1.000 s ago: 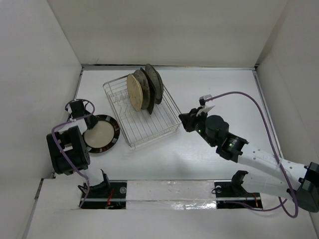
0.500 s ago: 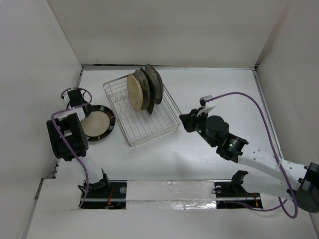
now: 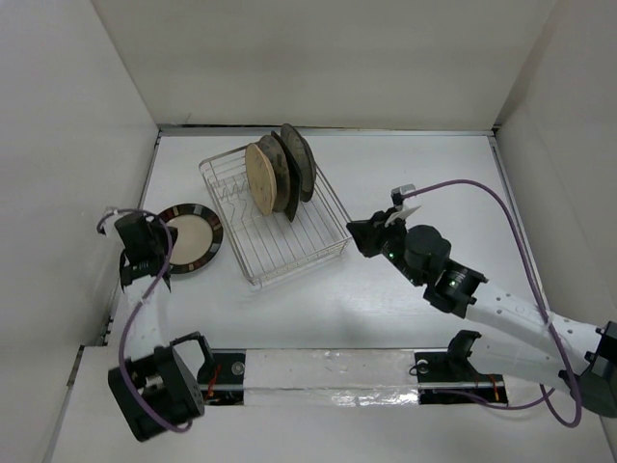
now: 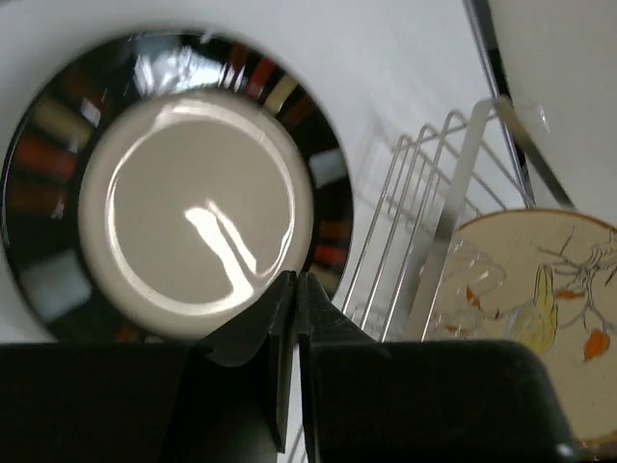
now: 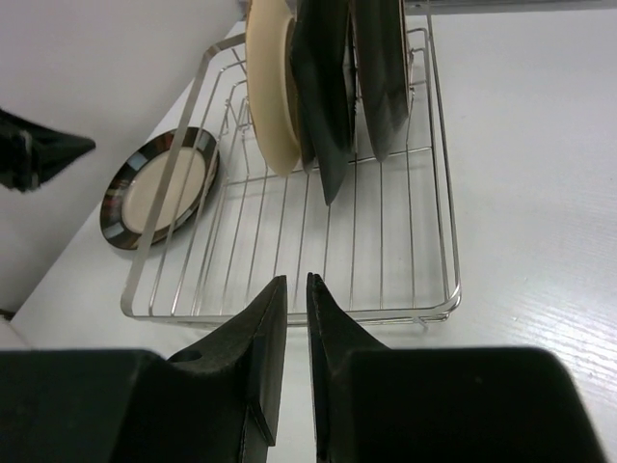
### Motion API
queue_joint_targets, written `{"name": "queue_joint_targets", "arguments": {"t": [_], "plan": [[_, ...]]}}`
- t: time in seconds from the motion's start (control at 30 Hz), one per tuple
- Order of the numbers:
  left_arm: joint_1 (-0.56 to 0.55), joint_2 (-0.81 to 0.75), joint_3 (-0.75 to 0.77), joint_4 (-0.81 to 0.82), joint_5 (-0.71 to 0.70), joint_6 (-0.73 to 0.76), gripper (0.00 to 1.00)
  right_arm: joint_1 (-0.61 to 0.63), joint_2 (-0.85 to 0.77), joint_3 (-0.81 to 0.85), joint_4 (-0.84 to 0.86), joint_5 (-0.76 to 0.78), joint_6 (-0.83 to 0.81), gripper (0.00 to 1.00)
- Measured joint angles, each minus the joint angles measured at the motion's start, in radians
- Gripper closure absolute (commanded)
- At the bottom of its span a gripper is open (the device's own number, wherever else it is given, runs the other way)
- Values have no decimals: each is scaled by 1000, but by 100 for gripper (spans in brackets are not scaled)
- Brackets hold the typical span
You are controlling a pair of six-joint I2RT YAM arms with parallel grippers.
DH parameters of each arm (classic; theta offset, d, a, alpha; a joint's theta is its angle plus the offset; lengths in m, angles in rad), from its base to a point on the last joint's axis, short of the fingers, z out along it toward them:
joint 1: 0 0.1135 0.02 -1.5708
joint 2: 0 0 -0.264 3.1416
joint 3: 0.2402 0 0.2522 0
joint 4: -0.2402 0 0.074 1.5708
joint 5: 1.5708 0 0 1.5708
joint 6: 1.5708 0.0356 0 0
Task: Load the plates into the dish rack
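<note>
The dish rack (image 3: 289, 236) holds at least four upright plates: a tan one (image 3: 257, 179), a dark square one (image 3: 278, 174) and grey ones (image 3: 300, 160). A dark-rimmed, tan-centred plate (image 3: 190, 238) lies flat on the table left of the rack. My left gripper (image 3: 160, 253) is shut and empty at that plate's left rim; in the left wrist view its tips (image 4: 296, 282) overlap the near rim of the plate (image 4: 193, 203). My right gripper (image 3: 361, 234) sits just right of the rack, jaws a narrow gap apart with nothing between them (image 5: 297, 282), pointing at the rack (image 5: 386, 260).
White walls enclose the table on the left, back and right. The left wall stands close behind my left gripper. A purple cable (image 3: 482, 188) loops over the right arm. The rack's front half (image 5: 318, 260) holds no plates.
My left arm has raised and turned its gripper, still at the flat plate's left rim. That plate has slid a little toward the back left. The right jaws parted slightly.
</note>
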Motion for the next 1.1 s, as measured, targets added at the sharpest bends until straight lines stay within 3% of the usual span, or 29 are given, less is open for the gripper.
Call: {"name": "queue_joint_targets", "arguments": {"t": [0.07,0.13,0.37,0.47,0.77,1.1], "plan": [[6,-128,-90,-65,22,-56,80,0,-20,-2,1,-10,3,80],[-6,-228,-150,-144,36,-101,73,0,-39,-6,0,-18,5,80],[-35,-325,-263,-269,48,-213,33,-27,-82,-18,-1,-46,14,79],[-50,-351,-271,-326,12,-252,26,-46,-88,-19,-4,-64,19,79],[-58,-382,-354,-276,-110,-366,28,-89,-142,-31,-26,-115,27,77],[-58,-228,-457,38,-126,-480,34,-109,-107,-31,-26,-151,31,77]]}}
